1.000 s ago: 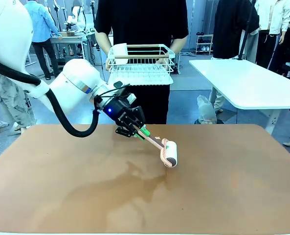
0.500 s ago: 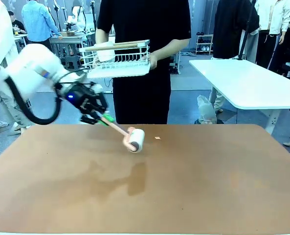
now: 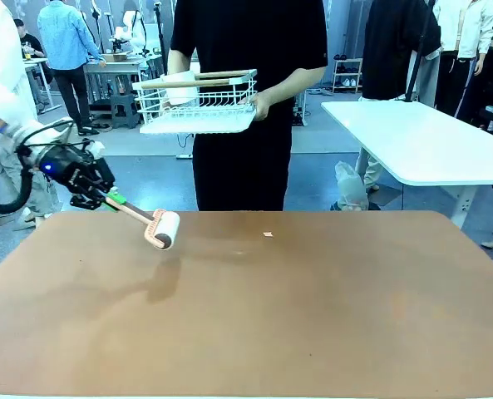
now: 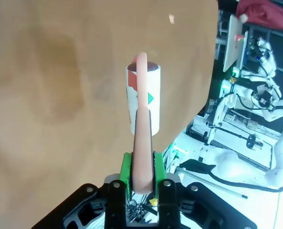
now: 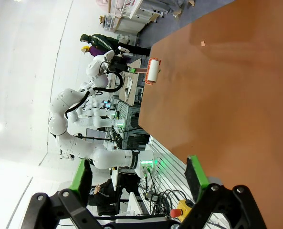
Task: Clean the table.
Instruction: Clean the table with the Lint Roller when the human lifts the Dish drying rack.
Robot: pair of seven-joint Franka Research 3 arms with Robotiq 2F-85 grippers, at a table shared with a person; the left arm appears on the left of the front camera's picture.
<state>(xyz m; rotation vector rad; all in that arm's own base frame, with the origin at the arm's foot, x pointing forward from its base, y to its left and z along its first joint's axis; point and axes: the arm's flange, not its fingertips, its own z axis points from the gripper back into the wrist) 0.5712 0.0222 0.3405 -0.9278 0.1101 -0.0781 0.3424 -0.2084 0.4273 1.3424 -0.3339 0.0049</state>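
Note:
My left gripper (image 3: 106,198) is shut on the pink handle of a white lint roller (image 3: 165,229), held just above the far left part of the reddish-brown table (image 3: 313,316); its shadow falls on the top below. In the left wrist view the green pads (image 4: 126,171) of the gripper (image 4: 141,174) clamp the handle, with the roller (image 4: 143,98) pointing away over the table. A small pale scrap (image 3: 268,234) lies near the far edge. In the right wrist view my right gripper (image 5: 139,176) is open with nothing between its fingers, and the roller (image 5: 152,71) is far off.
A person in black stands at the far side holding a white wire basket (image 3: 198,104) with a wooden handle. A white-topped table (image 3: 421,141) stands at the back right. Other people stand farther back.
My left arm has swung from the table's middle to its far left, carrying the roller. The person has shifted the basket towards the left.

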